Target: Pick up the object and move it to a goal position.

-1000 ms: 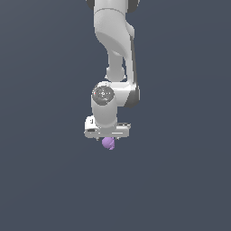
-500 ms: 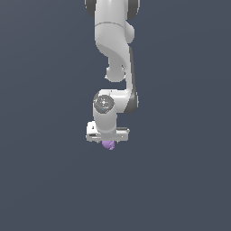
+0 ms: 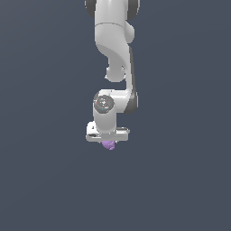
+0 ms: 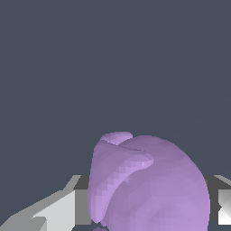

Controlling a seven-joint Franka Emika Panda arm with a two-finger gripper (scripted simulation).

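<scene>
In the exterior view the gripper (image 3: 108,142) points straight down, its jaws closed on the light-purple object (image 3: 108,145), which protrudes at 6 o'clock directly beneath the hand, roundish with no clear long axis, centred between the fingers (image 4: 58,210).

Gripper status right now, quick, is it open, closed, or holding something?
Gripper: closed on the purple blob, which fills the wrist view between the fingers.
</scene>
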